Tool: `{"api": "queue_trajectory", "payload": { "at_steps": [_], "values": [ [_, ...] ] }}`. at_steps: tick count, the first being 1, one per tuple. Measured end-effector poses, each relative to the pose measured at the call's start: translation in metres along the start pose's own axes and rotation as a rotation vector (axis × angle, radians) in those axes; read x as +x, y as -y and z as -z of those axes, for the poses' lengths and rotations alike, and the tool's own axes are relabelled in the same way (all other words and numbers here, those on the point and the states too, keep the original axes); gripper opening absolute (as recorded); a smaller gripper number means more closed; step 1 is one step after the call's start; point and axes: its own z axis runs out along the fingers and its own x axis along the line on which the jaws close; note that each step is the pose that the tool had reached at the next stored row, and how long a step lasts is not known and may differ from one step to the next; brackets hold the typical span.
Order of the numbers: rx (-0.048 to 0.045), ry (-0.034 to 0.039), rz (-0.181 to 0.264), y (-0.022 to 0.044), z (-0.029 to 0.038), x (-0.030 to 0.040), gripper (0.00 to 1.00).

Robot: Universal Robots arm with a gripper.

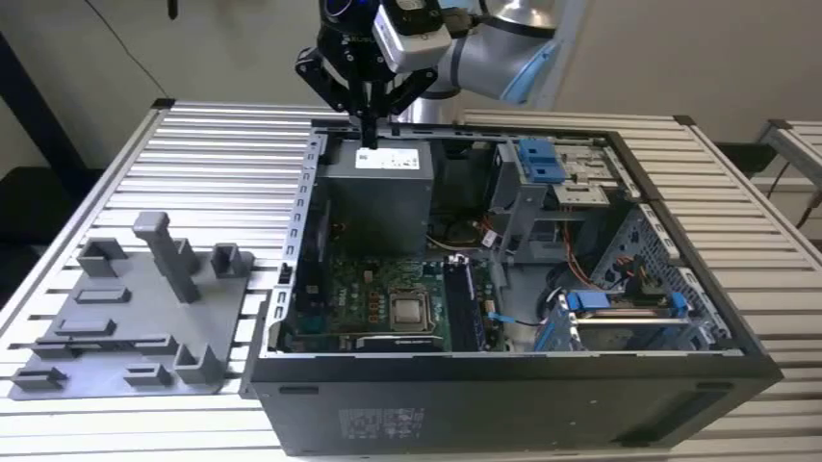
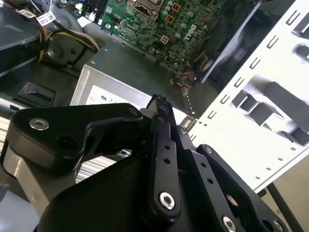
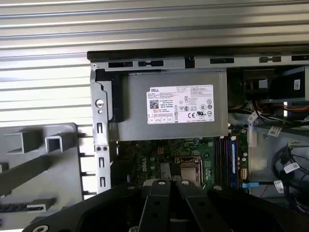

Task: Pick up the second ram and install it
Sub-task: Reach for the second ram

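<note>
Hovering with the gripper (image 1: pixel 370 133) over the rear of the open computer case (image 1: pixel 514 404), fingers (image 2: pixel 163 154) pressing together at their tips and pinching nothing that can be made out. Pointing the fingertips down at the grey power supply (image 1: pixel 375 197), lying right beneath them, with a gap showing between tips and metal in the second wrist view. Finding the second ram (image 1: pixel 459 298) well apart from the fingertips, in the grey holder tray outside the case. Standing there on edge in the tray's long holder, not yet in the memory slots. Showing, off to one side of the fingers and outside the case, the grey holder tray (image 1: pixel 212 322) with its tall post (image 1: pixel 167 255) upright, resting on the slatted table (image 1: pixel 206 154).
</note>
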Motion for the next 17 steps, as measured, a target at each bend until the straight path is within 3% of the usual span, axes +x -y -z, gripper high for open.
{"api": "queue_trajectory", "payload": {
  "at_steps": [6, 17],
  "values": [
    [0.0002, -0.0003, 0.000, 0.0002, 0.0001, 0.0029, 0.11],
    [-0.0001, -0.0003, 0.004, 0.0017, 0.0005, 0.0246, 0.11]
  ]
}}
